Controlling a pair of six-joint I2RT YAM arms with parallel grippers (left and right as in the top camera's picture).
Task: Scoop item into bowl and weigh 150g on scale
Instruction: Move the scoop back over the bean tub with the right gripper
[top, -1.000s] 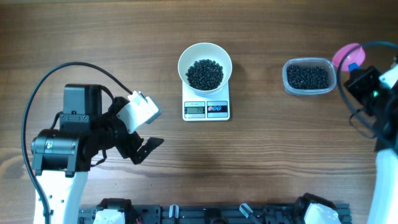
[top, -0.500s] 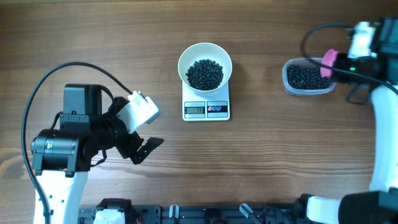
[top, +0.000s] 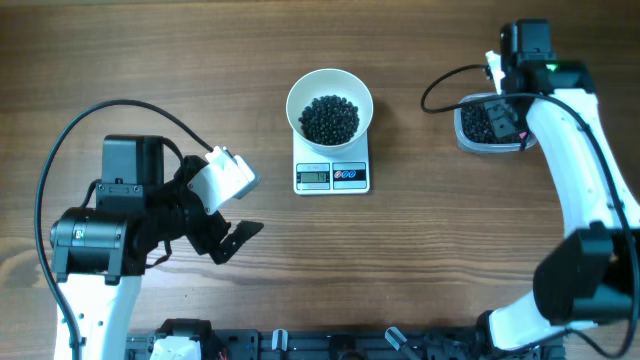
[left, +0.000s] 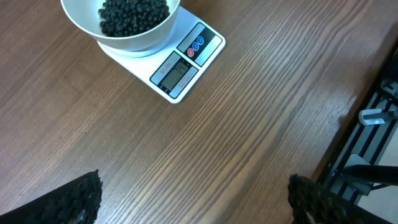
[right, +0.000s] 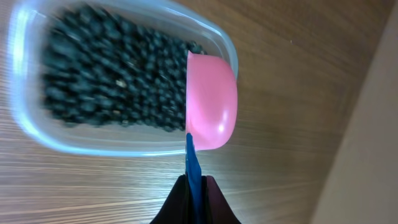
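First, table (top: 150, 60): brown wood-grain tabletop, filling the overhead view.
Left arm (top: 100, 240): black and white robot arm at the table's left side, well apart from everything else on it.
Right arm (top: 570, 150): white robot arm reaching from the right edge to the far right corner.
Left gripper (left: 193, 202): its 2 black fingers are spread wide, with only bare wood between them; it hovers over the near left part of the table.
Right gripper (right: 194, 202): fingers pressed together, pinching the thin blue handle of a pink plastic scoop (right: 211, 102).
Scale (top: 332, 176): small flat white rectangular kitchen scale at the table's centre, with a grey display and coloured buttons on its front edge; digits too small to read.
Bowl (top: 300, 92): round plain white bowl standing on the scale, covering its back part.
Tub (right: 25, 118): clear rounded-rectangle plastic tub, right of the scale and apart from it.
Scoop: seen edge-on at 1 end of the tub, overlapping its rim; whether it touches the contents I cannot tell.
Beads (top: 330, 118): tiny round black beads, 1 pile in the bowl, a 2nd filling the tub.
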